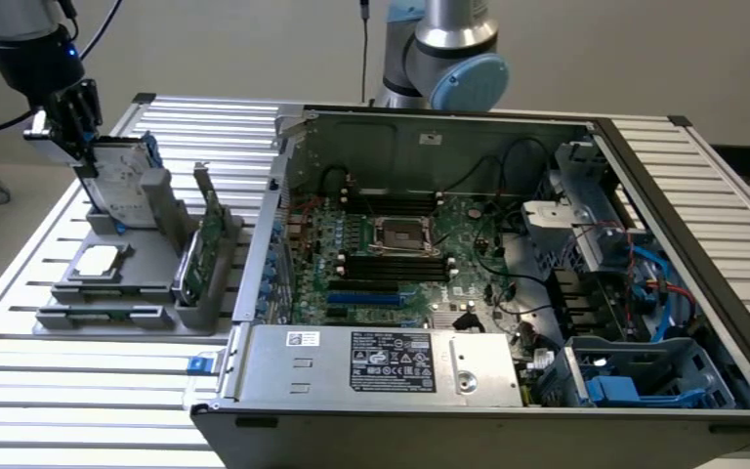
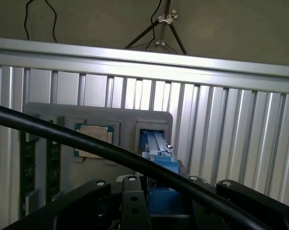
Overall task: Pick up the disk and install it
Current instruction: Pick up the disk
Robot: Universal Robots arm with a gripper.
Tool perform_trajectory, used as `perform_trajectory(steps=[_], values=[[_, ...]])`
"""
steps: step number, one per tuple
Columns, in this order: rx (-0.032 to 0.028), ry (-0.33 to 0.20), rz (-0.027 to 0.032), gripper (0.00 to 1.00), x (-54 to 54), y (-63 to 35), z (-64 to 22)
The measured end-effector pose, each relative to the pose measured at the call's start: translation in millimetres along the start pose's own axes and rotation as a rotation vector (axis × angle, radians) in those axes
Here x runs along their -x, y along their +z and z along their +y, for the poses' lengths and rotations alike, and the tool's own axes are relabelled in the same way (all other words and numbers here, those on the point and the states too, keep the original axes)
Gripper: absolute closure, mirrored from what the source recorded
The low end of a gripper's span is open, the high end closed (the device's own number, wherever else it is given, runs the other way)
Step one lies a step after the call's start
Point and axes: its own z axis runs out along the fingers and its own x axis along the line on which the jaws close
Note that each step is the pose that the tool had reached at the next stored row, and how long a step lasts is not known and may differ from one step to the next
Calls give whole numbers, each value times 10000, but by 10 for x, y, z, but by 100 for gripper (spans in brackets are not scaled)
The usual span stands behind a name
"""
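The silver power box (image 1: 375, 363) is at the near edge of the open computer (image 1: 687, 225). Over by the table's (image 1: 36, 391) edge on the exterior view's left sits a grey holder (image 1: 108, 293). The disk (image 1: 121, 186) stands upright in the holder's far corner, silver with a blue frame. The gripper (image 1: 82, 147) hangs right at the disk's top edge. It is pinching the disk. Next on the holder lies a flat silver chip (image 1: 99, 259), then a tall green card (image 1: 206, 239) standing on its edge. Then comes the computer, and in its near right corner is a blue slot box (image 1: 643, 376) that looks empty to me.

I think the job has only just begun. The disk is not lifted out yet, and it is not put in. I count one disk, one chip, one tall green card, one holder, one computer and one robot arm (image 1: 453, 59).
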Motion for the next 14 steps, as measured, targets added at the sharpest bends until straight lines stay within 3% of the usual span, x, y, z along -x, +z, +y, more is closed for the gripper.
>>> perform_trajectory(steps=[14], values=[[21, 26, -2, 67, -12, 0, 4]])
